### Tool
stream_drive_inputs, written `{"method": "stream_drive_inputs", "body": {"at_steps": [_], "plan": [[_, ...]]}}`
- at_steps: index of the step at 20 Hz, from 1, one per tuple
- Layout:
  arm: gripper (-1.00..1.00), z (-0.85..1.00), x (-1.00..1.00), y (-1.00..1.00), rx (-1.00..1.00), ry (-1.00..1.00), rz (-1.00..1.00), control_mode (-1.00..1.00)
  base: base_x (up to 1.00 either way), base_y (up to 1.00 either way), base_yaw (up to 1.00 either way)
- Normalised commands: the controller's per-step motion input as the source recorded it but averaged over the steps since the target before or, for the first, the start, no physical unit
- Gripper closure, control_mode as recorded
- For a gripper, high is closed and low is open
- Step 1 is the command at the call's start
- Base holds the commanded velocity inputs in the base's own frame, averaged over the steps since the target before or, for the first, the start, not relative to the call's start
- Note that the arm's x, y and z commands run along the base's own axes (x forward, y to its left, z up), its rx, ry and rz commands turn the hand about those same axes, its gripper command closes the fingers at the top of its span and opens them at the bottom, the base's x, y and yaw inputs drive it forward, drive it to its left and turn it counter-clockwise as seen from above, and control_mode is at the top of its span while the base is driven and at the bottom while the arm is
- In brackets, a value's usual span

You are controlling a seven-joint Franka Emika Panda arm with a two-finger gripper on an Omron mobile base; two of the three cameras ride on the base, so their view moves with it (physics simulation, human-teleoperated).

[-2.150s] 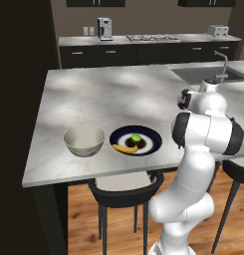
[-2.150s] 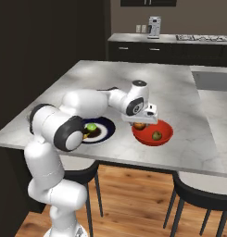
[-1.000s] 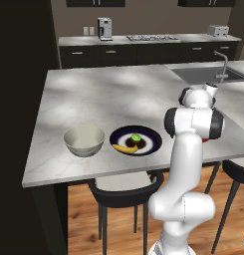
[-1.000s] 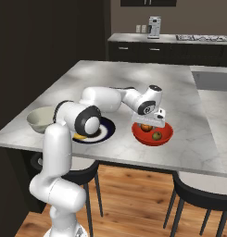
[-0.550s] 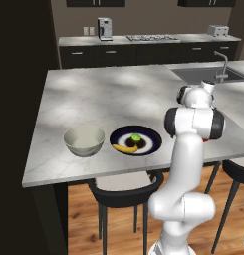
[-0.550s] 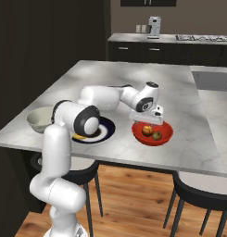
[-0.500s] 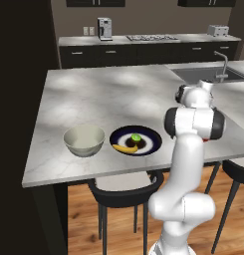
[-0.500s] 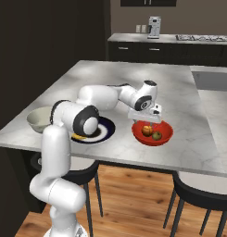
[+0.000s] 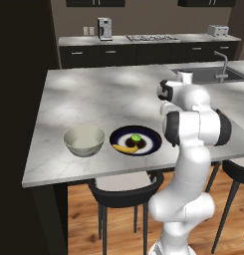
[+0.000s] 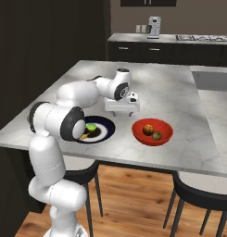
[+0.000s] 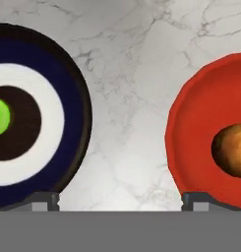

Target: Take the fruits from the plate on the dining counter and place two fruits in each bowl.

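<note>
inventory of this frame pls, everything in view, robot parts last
Dining counter: 1, pale marbled slab.
Plate: 1, navy rim, white ring, dark centre; near the front edge of the counter.
Fruits on plate: banana, yellow; lime, green.
Pale bowl: 1, grey-white, left of the plate.
Red bowl: 1, right of the plate, holding an orange fruit and a green one.
Stools: dark, under the counter's front edge.
Coffee machine: 1, silver, on the back counter.
Sink faucet: 1, far right.
Gripper: open, above the counter between plate and red bowl.
</note>
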Motion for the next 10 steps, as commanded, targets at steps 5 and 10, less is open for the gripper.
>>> {"method": "stream_drive_inputs", "body": {"at_steps": [5, 10], "plan": [[-1.00, -0.09, 0.12, 0.95, 0.10, 0.01, 0.03, -1.00, 0.00, 0.00, 0.00], [-1.00, -0.36, 0.05, 1.00, 0.01, 0.00, -0.04, -1.00, 0.00, 0.00, 0.00]]}}
